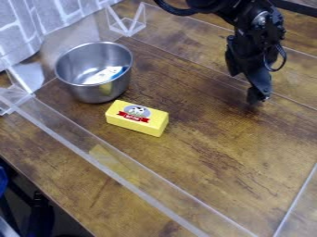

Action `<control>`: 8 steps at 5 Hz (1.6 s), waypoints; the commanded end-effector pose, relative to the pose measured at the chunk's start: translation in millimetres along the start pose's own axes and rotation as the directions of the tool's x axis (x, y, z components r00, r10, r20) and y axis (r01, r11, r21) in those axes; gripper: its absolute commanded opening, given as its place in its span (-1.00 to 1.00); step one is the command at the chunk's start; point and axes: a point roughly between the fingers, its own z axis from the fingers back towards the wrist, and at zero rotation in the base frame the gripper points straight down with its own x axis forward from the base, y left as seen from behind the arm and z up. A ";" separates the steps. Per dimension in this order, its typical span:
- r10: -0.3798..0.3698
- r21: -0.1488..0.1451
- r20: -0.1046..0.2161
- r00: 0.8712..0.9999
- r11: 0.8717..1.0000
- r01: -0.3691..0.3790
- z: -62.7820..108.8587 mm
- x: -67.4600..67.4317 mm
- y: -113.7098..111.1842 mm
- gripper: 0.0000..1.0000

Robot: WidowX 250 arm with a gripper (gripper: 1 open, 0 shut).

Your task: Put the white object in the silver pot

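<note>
The pincer [258, 93] hangs low over the right side of the wooden table [210, 139], its black arm [247, 42] coming down from the top edge and tilting so the tip points down at the boards. The fingers are dark against dark wood and too small to read clearly; they appear spread apart, and nothing shows between them. The tip sits just above the table, and whether it touches the wood cannot be told.

Well away to the pincer's left, near the far left corner, stands the silver pot [93, 70], upright, round and shiny, a white object with a blue edge showing inside it. Just in front of the pot and nearer the pincer lies a yellow block [136, 118] with a red label on top, flat on the table, close to the pot's rim but apart from it. Pincer and block are well apart, with open boards between them.

A clear plastic wall [136, 180] runs diagonally across the near side of the table, below and left of the pincer. A patterned grey cloth [37, 28] sits behind the pot in the top left corner.

The white object can be picked out inside the pot from this angle.
</note>
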 end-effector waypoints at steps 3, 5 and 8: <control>-0.026 0.027 0.097 0.995 0.999 0.023 18.3 20.1 -6.4 1.00; -0.032 0.028 0.094 0.995 0.999 0.029 13.5 18.9 -9.8 -1.00; -0.073 0.084 0.038 0.997 0.994 0.070 69.6 9.4 25.4 -1.00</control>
